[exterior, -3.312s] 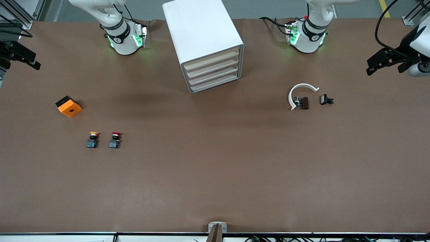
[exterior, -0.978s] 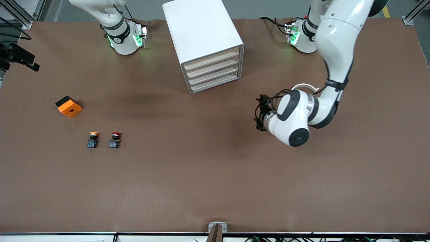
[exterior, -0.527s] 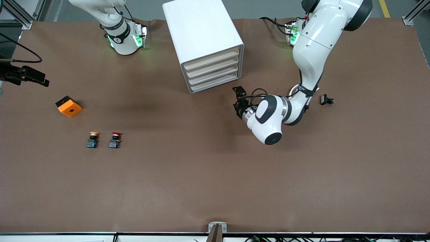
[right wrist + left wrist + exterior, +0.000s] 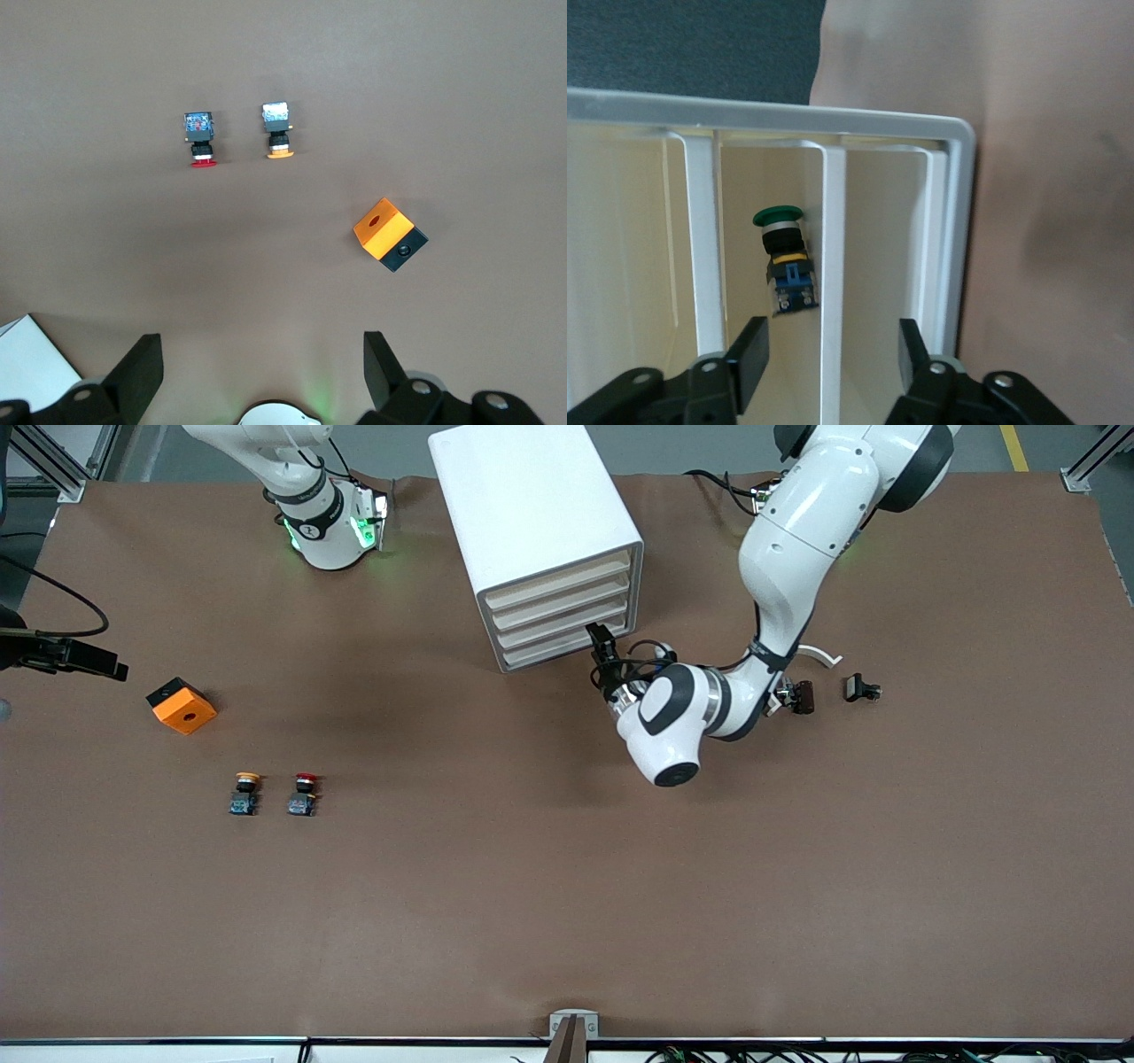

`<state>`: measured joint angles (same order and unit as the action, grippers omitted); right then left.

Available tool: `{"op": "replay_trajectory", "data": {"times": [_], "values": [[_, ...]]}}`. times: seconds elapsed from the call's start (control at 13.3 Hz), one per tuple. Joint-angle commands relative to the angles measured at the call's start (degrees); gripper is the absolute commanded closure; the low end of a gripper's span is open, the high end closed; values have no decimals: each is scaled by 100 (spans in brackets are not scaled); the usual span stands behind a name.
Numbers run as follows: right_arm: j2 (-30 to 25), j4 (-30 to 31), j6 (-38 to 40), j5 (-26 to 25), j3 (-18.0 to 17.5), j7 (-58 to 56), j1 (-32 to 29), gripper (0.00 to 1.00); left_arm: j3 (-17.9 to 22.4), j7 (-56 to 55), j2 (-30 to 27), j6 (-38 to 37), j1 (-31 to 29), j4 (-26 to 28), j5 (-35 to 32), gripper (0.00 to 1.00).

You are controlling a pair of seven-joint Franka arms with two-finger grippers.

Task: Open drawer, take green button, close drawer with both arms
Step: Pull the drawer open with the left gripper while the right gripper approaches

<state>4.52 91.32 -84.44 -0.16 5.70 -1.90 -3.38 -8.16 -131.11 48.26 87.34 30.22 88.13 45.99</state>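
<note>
Here the left pincer point(image 4: 603, 644) sits right at the front of the cabinet point(image 4: 523, 496), in the upper middle of the front view, level with its lower drawers. In the left wrist view its fingers point(image 4: 750, 352) are spread apart with nothing held, and one of the cabinet's white bars runs between them.

All four drawer fronts sit flush. The button point(image 4: 786, 257) shows in the left wrist view through the cream front of the drawer point(image 4: 744, 159), which looks to be the second one up from the worktop point(image 4: 567, 886). It lies on its side, with its long axis roughly along the white bars and a little slanted. The green cap points toward the cabinet's side frame and the bluish base toward the pincer.

The right pincer point(image 4: 89, 662) hangs over the worktop's edge at the right arm's end, at mid-height in the front view. Its fingers point(image 4: 142, 365) are wide apart and empty. Under it are the orange block point(image 4: 388, 233), the yellow button point(image 4: 279, 130) and the red button point(image 4: 199, 137). Both buttons lie with their caps toward the block's side of that view.
</note>
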Motion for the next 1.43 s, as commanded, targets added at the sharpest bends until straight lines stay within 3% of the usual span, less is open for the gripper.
{"op": "replay_trajectory", "data": {"times": [0.0, 0.15, 0.3, 0.53, 0.68, 0.75, 0.83, 1.05, 1.35], "values": [[67, -185, 76, 6, -52, 49, -40, 0, 34, -99, 34, -94, 54, 90, 234, 43], [67, -176, 76, 42, -52, 67, -40, 0, 34, -99, 78, -94, 185, 108, 243, 44], [58, -185, 76, 51, -52, 67, -22, 0, 34, -108, 78, -94, 212, 178, 322, 57], [67, -176, 76, 68, -52, 84, -13, 0, 43, -108, 166, -42, 334, 222, 358, 60], [67, -176, 94, 86, -60, 93, 13, 0, 43, -108, 218, 11, 361, 214, 358, 76], [58, -176, 94, 95, -69, 102, 22, 0, 43, -108, 219, 11, 353, 213, 366, 94], [58, -176, 103, 156, -69, 189, 39, 0, 51, -117, 219, 11, 344, 196, 393, 100], [58, -124, 94, 569, -96, 1110, 196, 0, 148, -117, 219, 11, 291, 152, 375, 100], [66, -106, -247, 683, -96, 3119, 1232, 0, 552, -117, 210, 11, 265, 29, 366, 100]]}}
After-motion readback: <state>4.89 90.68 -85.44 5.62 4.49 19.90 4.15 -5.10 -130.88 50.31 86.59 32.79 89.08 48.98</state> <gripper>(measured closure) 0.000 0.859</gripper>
